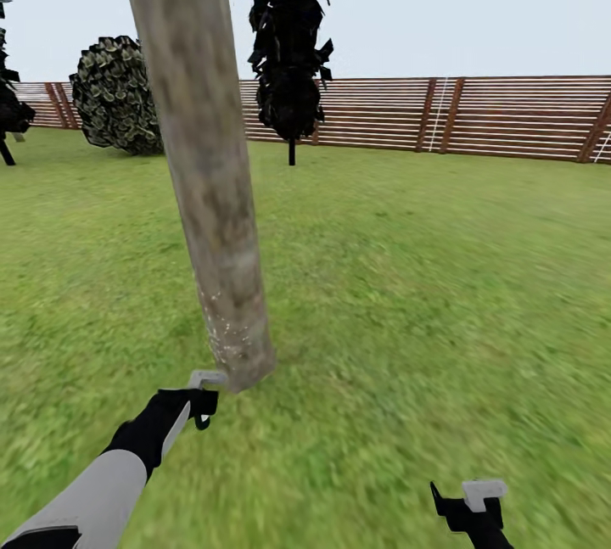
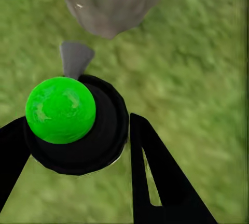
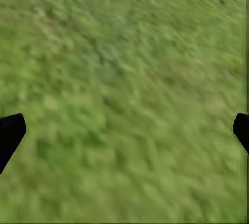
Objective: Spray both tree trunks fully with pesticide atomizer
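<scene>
1. Grass lawn spreads to a brown slatted fence under a pale sky.
2. One thick mottled tree trunk rises, tilted in the head view; whitish specks of pesticide dot its lower part.
3. Behind it stand one round leafy bush and two dark thin-trunked trees, one central.
4. No writing is legible.
5. One left arm reaches forward; its left pincer is closed around the pesticide atomizer, a dark body with a green ball and grey nozzle, just beside the trunk's base.
6. One right pincer hangs low over grass, fingers spread wide, holding nothing.
</scene>
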